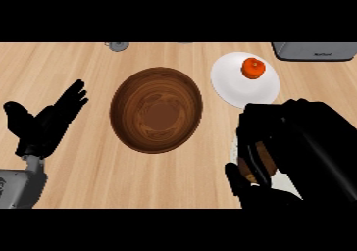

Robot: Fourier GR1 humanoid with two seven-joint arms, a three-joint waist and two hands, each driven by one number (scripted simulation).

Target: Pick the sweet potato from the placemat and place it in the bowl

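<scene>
A dark wooden bowl (157,110) stands at the middle of the counter. At the lower right my right hand (283,132) reaches down over a pale placemat (287,184), of which only slivers show. The brown sweet potato (251,163) peeks out between the curled fingers (258,138) and the thumb (241,183), which close round it; most of it is hidden. It lies to the right of the bowl and a little nearer to me. My left hand (44,125) rests open at the left edge, fingers up, apart from the bowl.
A white plate (236,86) with an orange-red fruit (253,68) on it sits behind the right hand, right of the bowl. A grey appliance (318,50) is at the back right corner and a small grey item (117,46) at the back left.
</scene>
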